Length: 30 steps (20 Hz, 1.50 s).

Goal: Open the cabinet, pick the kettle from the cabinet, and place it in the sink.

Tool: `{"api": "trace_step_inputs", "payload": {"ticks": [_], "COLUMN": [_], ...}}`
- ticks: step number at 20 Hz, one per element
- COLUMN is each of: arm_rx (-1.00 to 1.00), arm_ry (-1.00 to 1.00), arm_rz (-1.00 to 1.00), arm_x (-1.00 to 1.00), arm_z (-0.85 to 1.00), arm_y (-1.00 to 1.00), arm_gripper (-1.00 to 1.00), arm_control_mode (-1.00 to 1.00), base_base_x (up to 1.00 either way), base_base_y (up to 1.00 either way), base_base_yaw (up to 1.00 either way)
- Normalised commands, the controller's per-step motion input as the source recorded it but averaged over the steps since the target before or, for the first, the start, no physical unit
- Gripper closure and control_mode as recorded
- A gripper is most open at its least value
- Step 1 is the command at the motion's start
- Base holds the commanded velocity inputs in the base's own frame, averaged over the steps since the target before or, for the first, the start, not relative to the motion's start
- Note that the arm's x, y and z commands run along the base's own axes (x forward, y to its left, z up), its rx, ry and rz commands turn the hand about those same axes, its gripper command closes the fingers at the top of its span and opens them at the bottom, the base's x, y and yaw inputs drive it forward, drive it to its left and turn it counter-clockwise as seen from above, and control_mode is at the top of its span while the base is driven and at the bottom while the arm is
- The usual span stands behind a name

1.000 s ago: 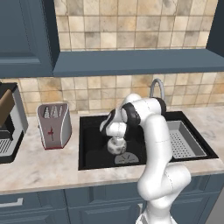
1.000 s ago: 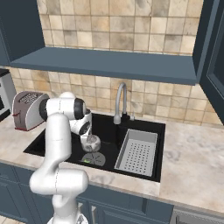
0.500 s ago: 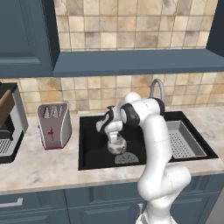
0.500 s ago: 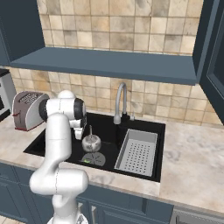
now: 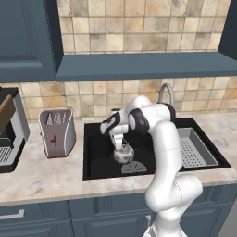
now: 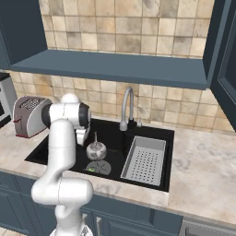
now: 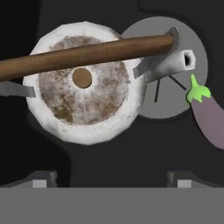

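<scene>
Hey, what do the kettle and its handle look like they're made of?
The kettle looks like metal: a pale silvery body with mottled brownish reflections on the lid. Its handle looks like wood, matte brown and rod-shaped, on grey metal brackets, though the render leaves that open.

beige marble worktop (image 5: 55, 176) carries a silver slotted toaster (image 5: 57, 132); its black recessed sink (image 5: 99, 159) holds a squat silver kettle (image 5: 123, 154) below the hand (image 5: 118, 138).

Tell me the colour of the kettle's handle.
Brown on the kettle, clearest in the hand view.
</scene>
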Motion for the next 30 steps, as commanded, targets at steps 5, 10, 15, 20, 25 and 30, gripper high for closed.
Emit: {"api": "trace_step_inputs", "payload": {"ticks": [5,10,15,20,25,30], "arm_rx": [0.0,0.0,0.0,0.03,0.06,0.07], "arm_ry": [0.03,-0.06,-0.13,-0.07,-0.09,-0.06], "arm_rz": [0.08,0.18,0.18,0.19,0.26,0.36], "arm_x": [-0.38,-0.54,-0.52,-0.36,-0.32,-0.26], "arm_z": [0.05,0.0,0.03,0.25,0.34,0.38], "arm_y": [0.0,0.0,0.0,0.0,0.0,0.0], "arm_gripper": [-1.0,-1.0,-1.0,-1.0,-1.0,-1.0], "arm_control_mode": [-1.0,-1.0,-1.0,-1.0,-1.0,-1.0], "base_base_x": [0.0,0.0,0.0,0.0,0.0,0.0], "base_base_y": [0.0,0.0,0.0,0.0,0.0,0.0], "base_base_yaw": [0.0,0.0,0.0,0.0,0.0,0.0]}}
